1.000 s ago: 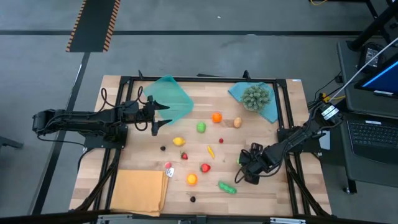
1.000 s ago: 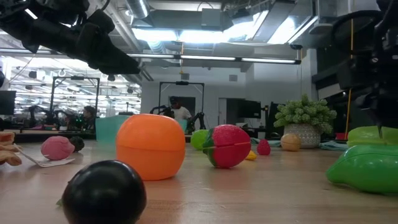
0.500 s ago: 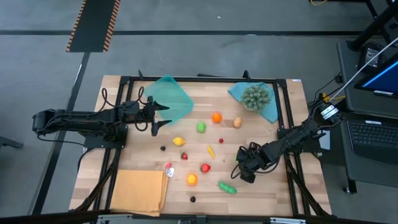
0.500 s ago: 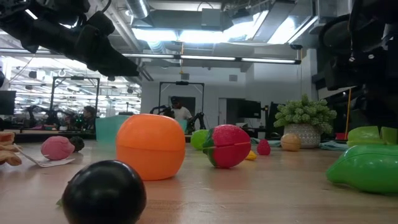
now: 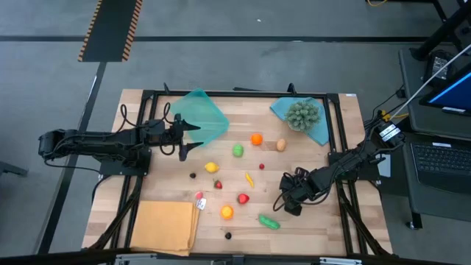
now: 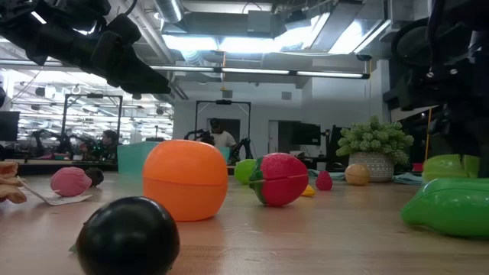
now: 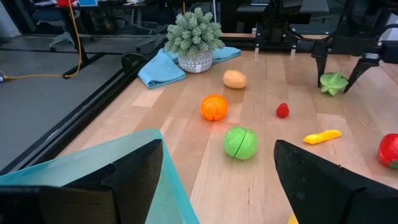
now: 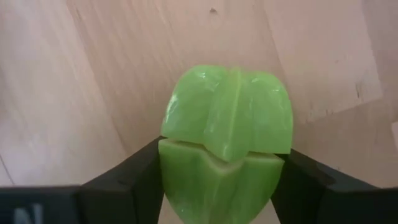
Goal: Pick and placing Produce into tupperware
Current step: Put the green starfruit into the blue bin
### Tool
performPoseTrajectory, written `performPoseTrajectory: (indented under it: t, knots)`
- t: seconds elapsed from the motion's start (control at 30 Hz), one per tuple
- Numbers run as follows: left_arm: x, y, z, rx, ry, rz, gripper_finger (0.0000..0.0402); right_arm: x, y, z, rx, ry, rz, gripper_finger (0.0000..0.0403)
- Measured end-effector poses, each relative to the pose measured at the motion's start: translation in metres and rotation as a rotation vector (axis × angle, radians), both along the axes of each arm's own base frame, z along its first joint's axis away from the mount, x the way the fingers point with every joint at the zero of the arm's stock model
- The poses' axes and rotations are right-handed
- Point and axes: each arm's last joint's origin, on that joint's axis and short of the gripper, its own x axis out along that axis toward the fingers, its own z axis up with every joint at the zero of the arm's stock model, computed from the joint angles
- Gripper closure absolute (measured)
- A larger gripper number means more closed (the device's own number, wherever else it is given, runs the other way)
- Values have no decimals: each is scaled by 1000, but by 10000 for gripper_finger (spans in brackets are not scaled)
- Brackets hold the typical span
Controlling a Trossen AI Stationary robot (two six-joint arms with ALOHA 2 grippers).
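Left gripper (image 5: 184, 140) hovers spread wide beside the translucent teal tupperware (image 5: 200, 118) at the table's (image 5: 324, 224) far-left — small bright produce (image 5: 238, 150) dots the pale wood. Right gripper (image 8: 221, 186) pinches a ribbed, glossy green star-shaped fruit (image 8: 227, 140) — bright-lit workshop beyond.

Grey concrete floor (image 5: 243, 62) around the pale wooden plank table (image 5: 173, 188). Black-and-orange striped hazard strip (image 5: 110, 29) on the floor beyond the table. Desk with black keyboard (image 5: 441, 165) and lit blue screen (image 5: 452, 96) at one side. Long fluorescent ceiling lights (image 6: 229, 42) overhead; open workshop behind, with a person (image 6: 221, 139) standing far back.
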Motion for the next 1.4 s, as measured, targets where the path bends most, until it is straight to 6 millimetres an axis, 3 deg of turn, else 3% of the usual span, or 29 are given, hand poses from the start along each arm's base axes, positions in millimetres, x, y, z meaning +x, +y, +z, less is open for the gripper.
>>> performPoseTrajectory:
  t: [0.23, 0.9, 1.13, 1.4]
  knots:
    - [0, 0, 0, 0, 0, 0, 101, 0, -1, 0, -13, -9, -4, 161]
    - [0, 0, 0, 0, -1, 0, 101, 12, -12, 6, -3, -85, -35, 175]
    - [0, 0, 0, 1, -1, 0, 101, 10, -23, 33, -35, -212, -25, 175]
    - [0, 0, 0, 2, -5, 0, 101, -6, -47, 87, -167, -455, -4, 175]
